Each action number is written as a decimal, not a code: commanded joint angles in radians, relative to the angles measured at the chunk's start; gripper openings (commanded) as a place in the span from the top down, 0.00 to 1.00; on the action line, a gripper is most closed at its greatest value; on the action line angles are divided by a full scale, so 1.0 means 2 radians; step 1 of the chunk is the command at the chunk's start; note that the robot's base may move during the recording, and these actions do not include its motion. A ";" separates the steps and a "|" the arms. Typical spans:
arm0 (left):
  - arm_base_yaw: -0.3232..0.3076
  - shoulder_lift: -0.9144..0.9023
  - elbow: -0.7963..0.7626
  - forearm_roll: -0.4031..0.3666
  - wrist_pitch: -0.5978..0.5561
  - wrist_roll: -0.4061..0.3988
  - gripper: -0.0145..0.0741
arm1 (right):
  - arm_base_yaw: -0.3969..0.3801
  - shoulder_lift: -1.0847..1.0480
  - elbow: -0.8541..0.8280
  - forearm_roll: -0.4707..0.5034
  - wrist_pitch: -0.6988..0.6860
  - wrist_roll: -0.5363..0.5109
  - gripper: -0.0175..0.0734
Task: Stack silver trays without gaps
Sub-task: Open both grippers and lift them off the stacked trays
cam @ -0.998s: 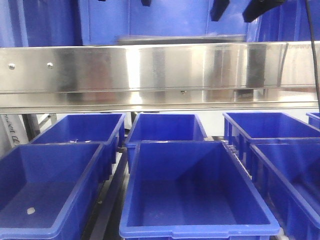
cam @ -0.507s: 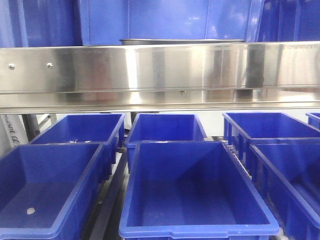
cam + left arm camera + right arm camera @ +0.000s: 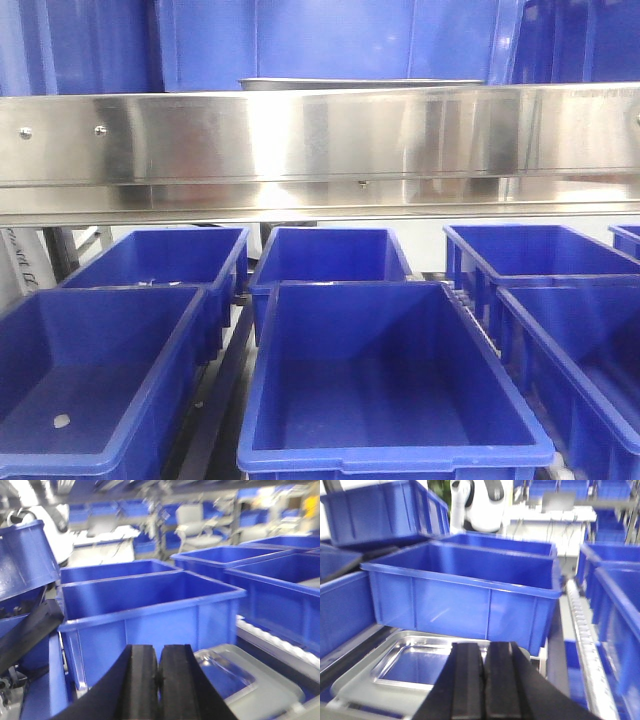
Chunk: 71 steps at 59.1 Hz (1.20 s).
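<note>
Below each wrist camera's closed, empty fingers lies a silver tray [image 3: 415,667], low in the frame before a blue bin [image 3: 465,592]. Left gripper [image 3: 159,680] and right gripper [image 3: 484,680] hover clear; stacking looks done, so next comes checking the seating.

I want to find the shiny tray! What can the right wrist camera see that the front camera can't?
Only the right wrist view shows the silver tray's mirror-like inside, the shut right gripper above it, and a white robot part behind a blue bin. Only the front view shows the long steel shelf rail and the lower blue bins. Both show a tray; the front sees only its edge.
</note>
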 commanded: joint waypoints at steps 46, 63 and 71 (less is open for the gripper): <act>0.047 -0.432 0.339 -0.029 0.007 -0.003 0.84 | 0.002 -0.371 0.243 0.046 -0.011 -0.005 0.89; 0.047 -0.432 0.339 -0.029 0.007 -0.003 0.84 | 0.002 -0.371 0.243 0.046 -0.011 -0.005 0.89; 0.047 -0.432 0.339 -0.029 0.007 -0.003 0.84 | 0.002 -0.371 0.243 0.046 -0.011 -0.005 0.89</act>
